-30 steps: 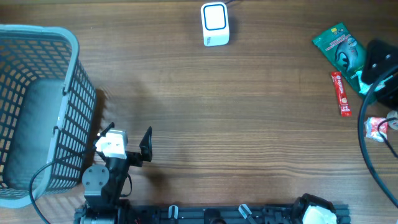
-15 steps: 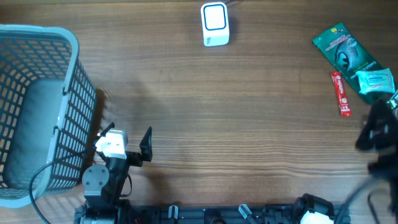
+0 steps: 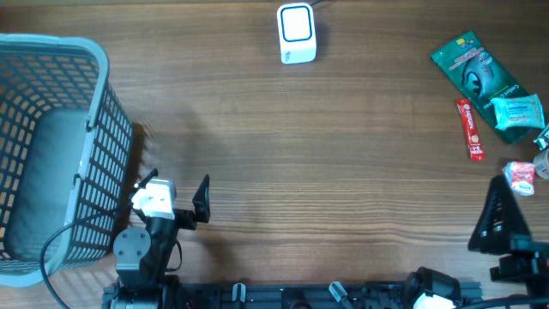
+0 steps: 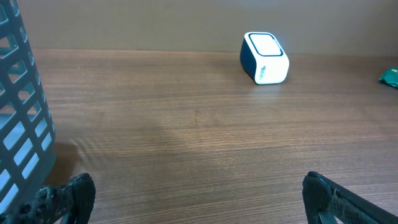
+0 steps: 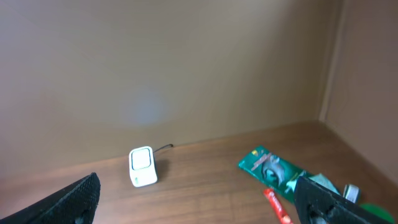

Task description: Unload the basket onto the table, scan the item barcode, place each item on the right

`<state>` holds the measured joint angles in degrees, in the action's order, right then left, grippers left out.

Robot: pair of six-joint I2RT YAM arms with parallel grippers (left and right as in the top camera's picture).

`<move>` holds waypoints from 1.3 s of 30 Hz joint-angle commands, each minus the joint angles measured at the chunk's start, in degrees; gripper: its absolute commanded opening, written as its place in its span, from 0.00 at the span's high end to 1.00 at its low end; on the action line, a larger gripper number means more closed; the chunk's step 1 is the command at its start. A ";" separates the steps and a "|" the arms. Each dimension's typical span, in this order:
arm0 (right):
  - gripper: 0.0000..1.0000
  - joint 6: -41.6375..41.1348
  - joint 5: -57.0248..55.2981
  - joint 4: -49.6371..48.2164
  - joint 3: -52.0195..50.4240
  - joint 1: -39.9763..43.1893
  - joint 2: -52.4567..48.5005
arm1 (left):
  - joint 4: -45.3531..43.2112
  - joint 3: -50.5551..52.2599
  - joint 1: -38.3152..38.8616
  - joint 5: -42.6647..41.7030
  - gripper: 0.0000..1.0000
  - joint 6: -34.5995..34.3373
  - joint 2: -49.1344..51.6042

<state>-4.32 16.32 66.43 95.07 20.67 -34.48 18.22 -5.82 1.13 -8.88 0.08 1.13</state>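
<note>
The white barcode scanner [image 3: 297, 33] stands at the far middle of the table; it also shows in the left wrist view [image 4: 264, 57] and the right wrist view [image 5: 142, 167]. The items lie at the far right: a green packet [image 3: 470, 62], a red stick [image 3: 469, 129], a small teal packet [image 3: 517, 112] and a small white-and-red pack [image 3: 520, 174]. My right gripper [image 3: 504, 225] is open and empty, at the near right below the items. Near the front left, beside the basket, my left gripper [image 3: 176, 190] is open and empty too.
A grey mesh basket [image 3: 94, 129] fills the left side, its wall close to my left fingers [image 4: 68, 196]. The table top runs on to the right of the items. A cable leaves the scanner at the back.
My right arm has pulled back from over the items toward the near right edge, uncovering the teal packet and the white-and-red pack. The left arm has not moved.
</note>
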 commanded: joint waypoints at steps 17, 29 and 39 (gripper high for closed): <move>0.00 17.64 11.17 -10.03 -8.96 -4.44 22.58 | -0.11 0.22 0.15 -0.50 0.00 -0.57 -0.31; 0.00 14.27 11.87 -52.13 -52.00 -16.85 25.73 | -0.11 0.22 0.15 -0.50 0.00 -0.57 -0.31; 0.00 -2.49 -4.28 -68.39 -76.94 -18.25 34.29 | -0.11 0.22 0.15 -0.50 0.00 -0.57 -0.31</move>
<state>1.17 18.85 -1.10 21.87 2.74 -1.48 18.24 -5.82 1.13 -8.91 0.05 1.13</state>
